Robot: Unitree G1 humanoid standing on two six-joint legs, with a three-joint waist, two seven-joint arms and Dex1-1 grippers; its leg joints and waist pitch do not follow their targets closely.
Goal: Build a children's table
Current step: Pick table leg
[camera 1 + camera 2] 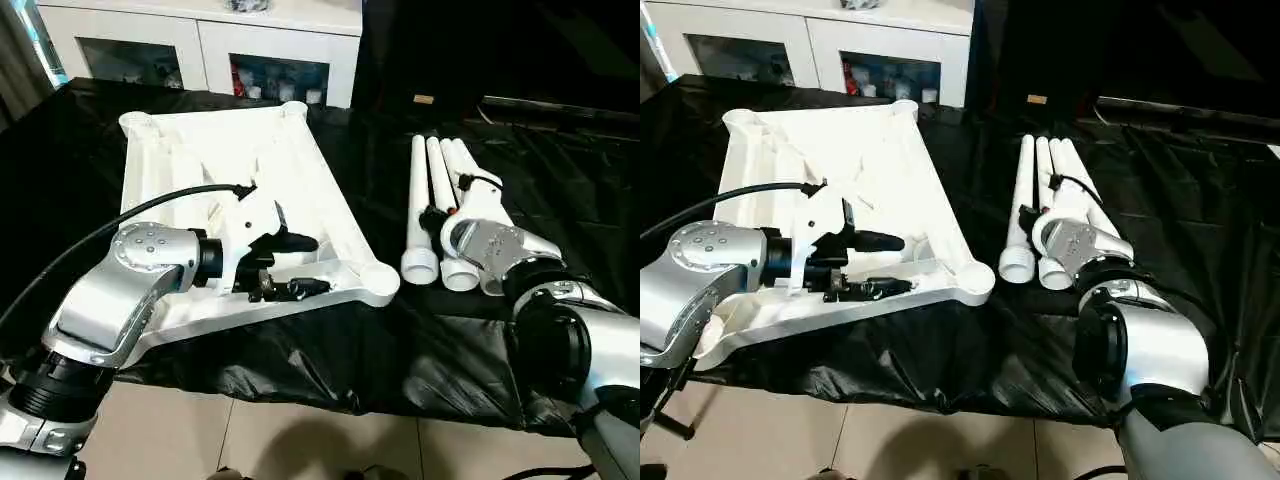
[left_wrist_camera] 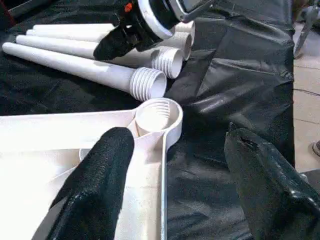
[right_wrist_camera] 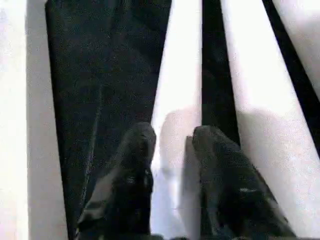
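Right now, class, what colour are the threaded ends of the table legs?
White, like the rest of each table leg; clearest in the left wrist view.

A large table [image 1: 420, 350] draped in wrinkled black plastic sheeting is seen across the middle of the head views. On its left half the white ribbed table top [image 1: 300, 170] is laid flat, with a round corner socket [image 1: 380, 283] near the table's front edge. To its right, four white tapered legs [image 1: 417, 200] are laid side by side on the sheeting, their threaded ends turned toward the front edge. Pale floor tiles [image 1: 300, 440] are seen along the bottom of the frame.
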